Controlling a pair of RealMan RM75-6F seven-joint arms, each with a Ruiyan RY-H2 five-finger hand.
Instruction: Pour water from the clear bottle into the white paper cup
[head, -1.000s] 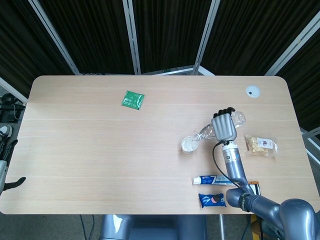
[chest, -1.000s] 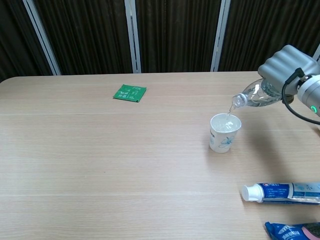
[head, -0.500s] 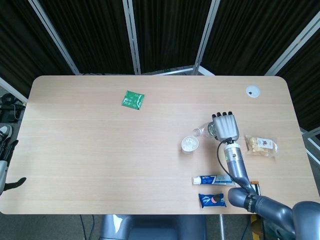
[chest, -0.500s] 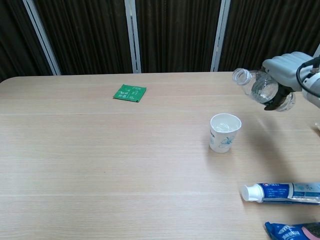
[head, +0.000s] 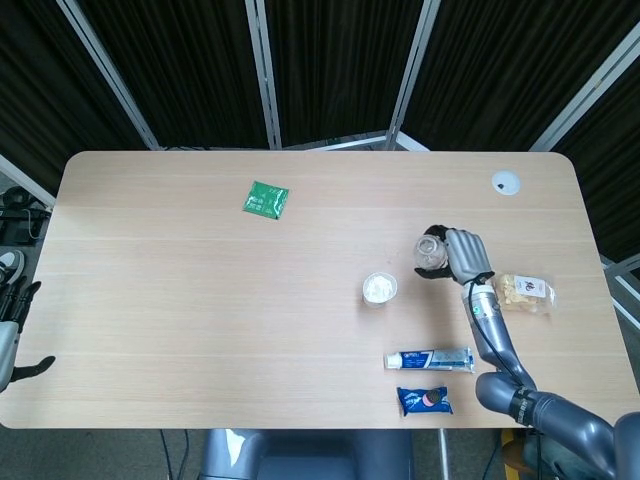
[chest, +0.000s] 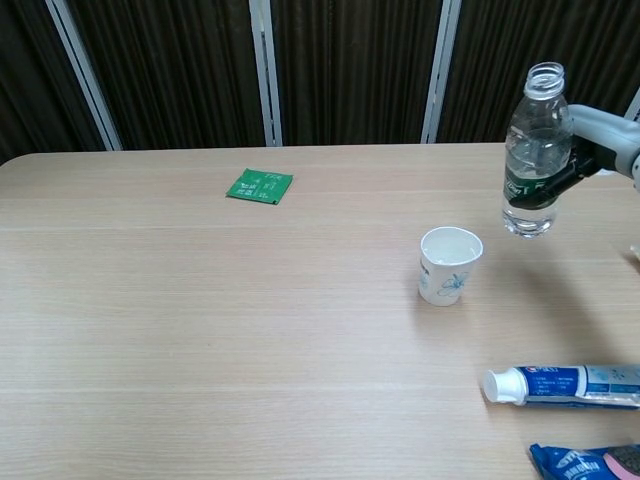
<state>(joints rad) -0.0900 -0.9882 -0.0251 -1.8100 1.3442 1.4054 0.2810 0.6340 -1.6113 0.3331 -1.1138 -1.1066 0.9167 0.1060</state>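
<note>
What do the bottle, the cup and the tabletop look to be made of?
Bottle: clear, glossy plastic by the look; the dark curtains show through it. Cup: matte white paper with a faint blue print, rolled rim. Tabletop: pale wood-grain surface, smooth and low-sheen, probably laminate rather than solid wood.

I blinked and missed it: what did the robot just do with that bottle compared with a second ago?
The right hand tipped the clear bottle back from pouring over the white paper cup to upright, drawing it away to the right. It still holds the bottle. The cup, green packet and toothpaste stayed put.
</note>
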